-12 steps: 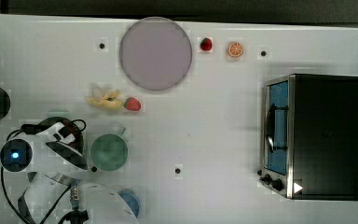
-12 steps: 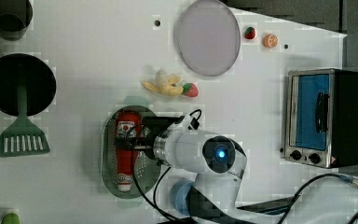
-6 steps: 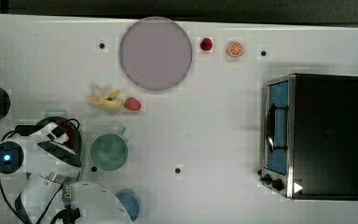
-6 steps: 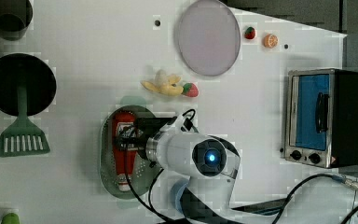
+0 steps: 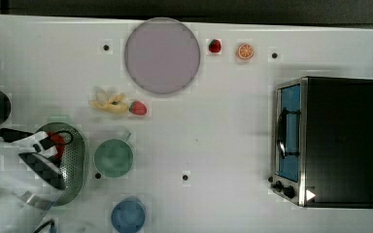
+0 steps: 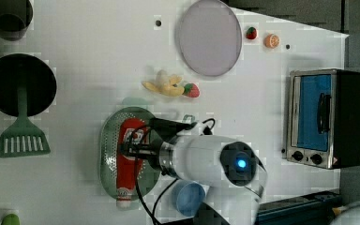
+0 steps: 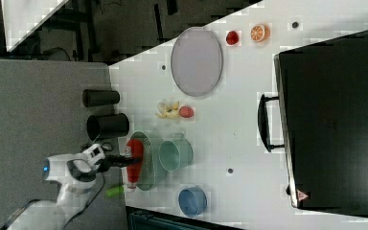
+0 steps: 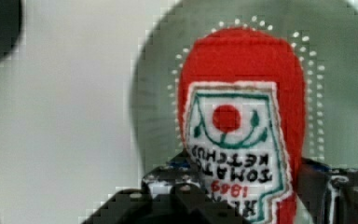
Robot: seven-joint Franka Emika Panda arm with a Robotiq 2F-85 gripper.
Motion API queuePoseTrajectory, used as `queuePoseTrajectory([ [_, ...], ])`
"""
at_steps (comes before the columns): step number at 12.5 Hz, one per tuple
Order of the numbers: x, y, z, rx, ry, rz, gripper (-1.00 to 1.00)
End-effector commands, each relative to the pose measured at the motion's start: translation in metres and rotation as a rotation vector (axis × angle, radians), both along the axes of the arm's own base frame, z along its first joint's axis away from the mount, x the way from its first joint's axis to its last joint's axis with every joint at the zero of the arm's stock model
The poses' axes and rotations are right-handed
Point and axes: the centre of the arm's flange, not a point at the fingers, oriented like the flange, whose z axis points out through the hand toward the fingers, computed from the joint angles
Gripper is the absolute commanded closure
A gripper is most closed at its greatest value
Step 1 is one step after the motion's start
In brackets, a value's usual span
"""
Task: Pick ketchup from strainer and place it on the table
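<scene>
The ketchup (image 6: 127, 171) is held lengthwise above the pale green strainer (image 6: 107, 140), white cap toward the left view's bottom. In the wrist view its red body (image 8: 240, 70) and tomato label sit between my two fingers, one finger (image 8: 168, 184) on each side of the bottle. My gripper (image 6: 132, 151) is closed on the bottle's middle, up above the strainer (image 5: 75, 165). In the top view only a patch of red ketchup (image 5: 57, 141) shows beside the gripper (image 5: 43, 150). The white table (image 5: 213, 136) lies all around.
A green cup (image 5: 113, 158) stands right beside the strainer, a blue cup (image 5: 127, 214) nearby. A banana (image 5: 108, 101) and strawberry (image 5: 137, 108) lie toward the lilac plate (image 5: 161, 56). A toaster oven (image 5: 330, 141) stands far off. A spatula (image 6: 21, 136) and black pan (image 6: 21, 84) lie beyond the strainer.
The arm has swung toward the top view's left and the gripper has risen above the strainer, its fingers now on either side of the ketchup. The bottle has been lifted with the gripper.
</scene>
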Motion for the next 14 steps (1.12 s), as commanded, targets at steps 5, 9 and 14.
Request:
queuePoseTrajectory([
  [5, 0.043, -0.047, 0.127, -0.081, 0.032, 0.139, -0.13],
  [9, 0.088, -0.113, 0.183, -0.123, -0.002, 0.168, -0.13],
  [14, 0.143, -0.241, 0.216, -0.149, -0.078, 0.154, -0.13],
])
